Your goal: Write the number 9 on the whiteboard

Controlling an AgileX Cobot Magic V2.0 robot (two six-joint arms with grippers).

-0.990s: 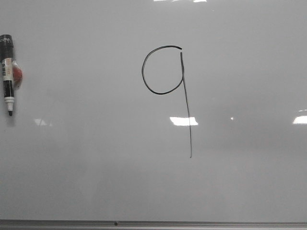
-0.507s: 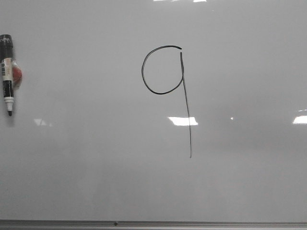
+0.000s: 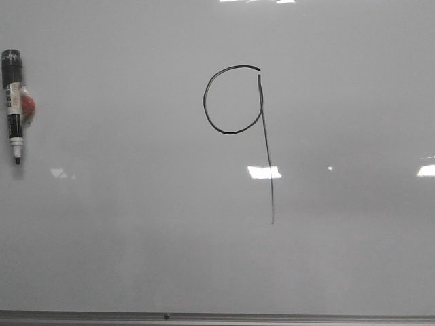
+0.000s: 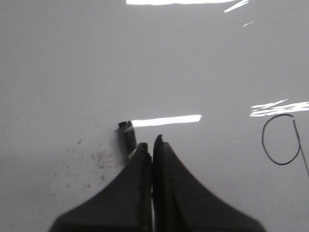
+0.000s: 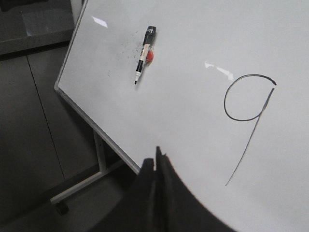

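**9 drawn, marker lying on the board**

I see the 9 [image 3: 238, 122] in black just above the middle of the whiteboard [image 3: 136, 238]. A marker [image 3: 13, 102] lies far left, cap off; its label is too small to read. Left gripper [image 4: 152, 145] and right gripper [image 5: 158, 159] are both closed, holding nothing.

The number 9 [image 3: 238, 115] on the whiteboard [image 3: 340, 258]; marker [image 3: 14, 105] (uncapped) far left.
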